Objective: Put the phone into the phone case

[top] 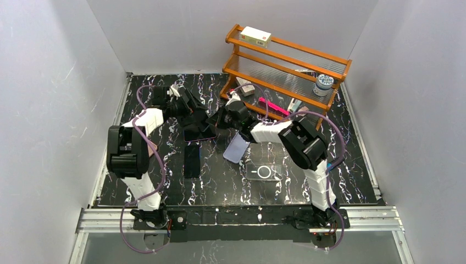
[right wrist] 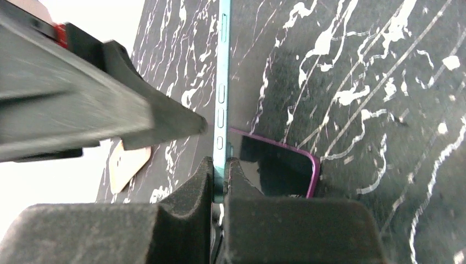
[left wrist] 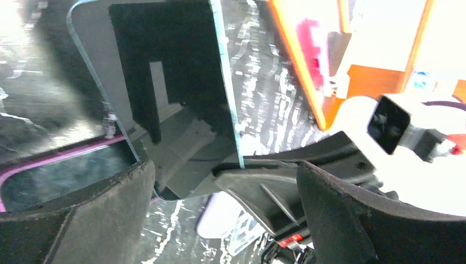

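- My right gripper (right wrist: 220,165) is clamped narrow on the phone (right wrist: 222,82), and the wrist camera shows the handset edge-on, its teal side with the buttons running up from between the pads.
- The phone stands on edge, not flat. It is lifted over a purple-rimmed phone, which lies screen up on the worktop (top: 329,159).
- In the right wrist view the purple-rimmed phone sits at about 4 o'clock from the pinch point, close under the held phone's lower end. I cannot tell whether they touch.
- My left gripper (left wrist: 222,170) is spread wide and grips nothing, and the phone's dark glossy face fills the gap ahead of it.
- One left finger (right wrist: 165,118) points its tip just beside the phone's flat face. I cannot judge contact there.
- From overhead, both grippers meet just off the middle of the worktop, toward 10 o'clock.
- A lavender piece (top: 236,148) lies near the centre.
- A clear case (top: 264,171) with a ring sits toward 5 o'clock, well apart from the grippers.
- A black slab (top: 191,159) lies toward 7 o'clock.
- The wooden rack (top: 286,60) stands at 1 o'clock.
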Robot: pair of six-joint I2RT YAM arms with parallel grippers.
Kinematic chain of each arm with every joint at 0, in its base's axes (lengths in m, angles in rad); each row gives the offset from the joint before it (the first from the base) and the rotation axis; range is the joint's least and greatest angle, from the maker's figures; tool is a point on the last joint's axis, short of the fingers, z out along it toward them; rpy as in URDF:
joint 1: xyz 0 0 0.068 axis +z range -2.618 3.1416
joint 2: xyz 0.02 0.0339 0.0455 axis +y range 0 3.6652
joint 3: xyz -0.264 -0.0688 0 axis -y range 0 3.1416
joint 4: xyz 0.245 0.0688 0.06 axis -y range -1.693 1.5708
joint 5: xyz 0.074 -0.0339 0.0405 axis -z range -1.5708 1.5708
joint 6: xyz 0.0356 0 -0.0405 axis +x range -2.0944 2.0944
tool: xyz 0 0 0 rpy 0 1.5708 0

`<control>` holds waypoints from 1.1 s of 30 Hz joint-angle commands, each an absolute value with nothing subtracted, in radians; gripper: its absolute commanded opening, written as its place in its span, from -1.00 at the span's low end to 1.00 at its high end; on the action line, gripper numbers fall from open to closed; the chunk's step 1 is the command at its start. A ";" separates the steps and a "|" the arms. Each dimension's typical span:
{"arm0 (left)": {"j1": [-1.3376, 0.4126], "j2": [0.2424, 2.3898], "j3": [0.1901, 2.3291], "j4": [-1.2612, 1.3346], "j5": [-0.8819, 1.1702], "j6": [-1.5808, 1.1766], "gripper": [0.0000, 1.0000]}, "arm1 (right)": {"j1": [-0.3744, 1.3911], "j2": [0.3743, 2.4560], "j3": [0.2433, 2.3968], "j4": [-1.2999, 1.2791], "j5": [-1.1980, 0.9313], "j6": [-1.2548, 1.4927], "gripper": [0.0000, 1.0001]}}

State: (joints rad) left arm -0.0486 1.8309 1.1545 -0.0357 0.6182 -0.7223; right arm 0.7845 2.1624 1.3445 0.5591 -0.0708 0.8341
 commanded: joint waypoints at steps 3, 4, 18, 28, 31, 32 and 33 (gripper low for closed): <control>-0.084 1.648 1.185 -0.080 0.695 -0.725 0.96 | 0.748 1.918 1.217 0.625 -0.047 0.836 -0.97; -0.089 1.631 1.188 -0.099 0.694 -0.714 0.96 | 0.739 1.884 1.194 0.608 -0.044 0.837 -0.97; -0.246 1.361 1.022 -0.309 0.501 -0.556 0.75 | 0.577 1.307 0.868 0.209 -0.075 0.838 -0.97; -0.631 1.303 0.899 -0.297 0.199 -0.668 0.32 | 0.577 1.008 0.862 -0.222 -0.024 0.808 -0.97; -0.743 1.303 0.872 -0.276 0.105 -0.735 0.25 | 0.578 0.960 0.868 -0.307 -0.023 0.804 -0.97; -0.775 1.307 0.863 -0.264 0.082 -0.756 0.24 | 0.578 0.945 0.867 -0.333 -0.020 0.801 -0.97; -0.809 1.313 0.856 -0.251 0.058 -0.775 0.22 | 0.578 0.928 0.865 -0.355 -0.017 0.801 -0.97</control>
State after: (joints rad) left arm -0.7017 1.3411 0.8886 -0.2798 0.2260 -0.6743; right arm 0.5766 0.9962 0.8524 -0.2546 -0.0395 0.8188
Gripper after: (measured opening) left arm 0.626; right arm 0.095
